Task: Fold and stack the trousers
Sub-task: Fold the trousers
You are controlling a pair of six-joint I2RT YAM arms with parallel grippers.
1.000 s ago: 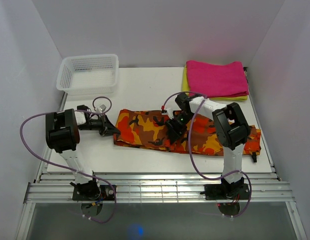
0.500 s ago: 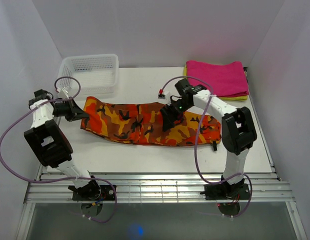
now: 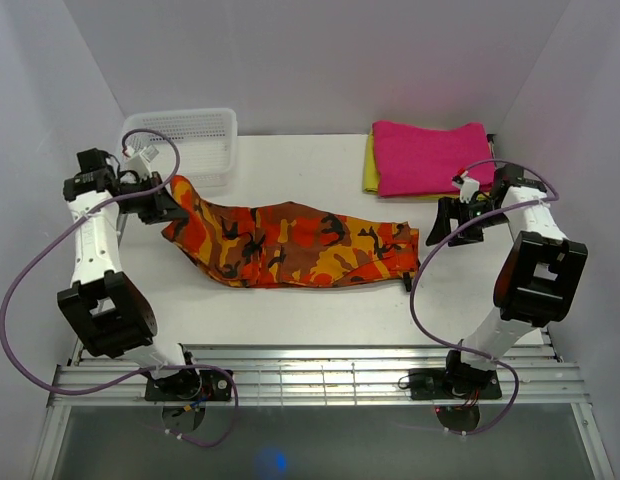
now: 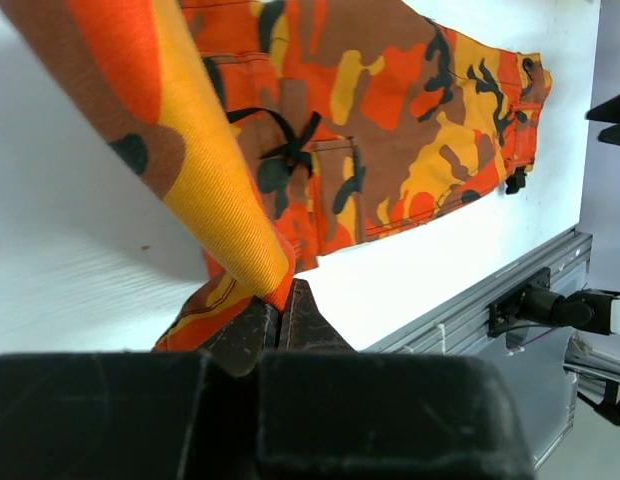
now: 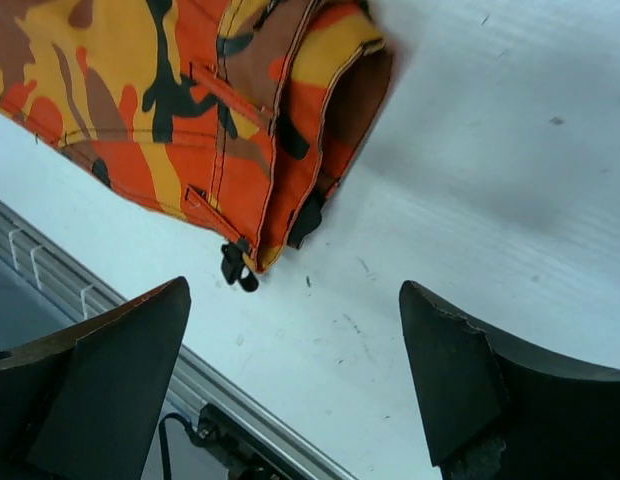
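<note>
With the trousers [image 3: 300,245] now dragged straight, the right gripper [image 3: 442,228] has released and withdrawn, while the left gripper [image 3: 170,206] stays clenched on their end, ready to fold.

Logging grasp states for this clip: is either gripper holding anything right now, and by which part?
The left gripper is shut on the trousers, pinching a cloth edge at their leg end, which is raised. The right gripper is open and holds nothing.

Left tool [image 4: 279,312] clamped; right tool [image 5: 292,292] spread wide.
</note>
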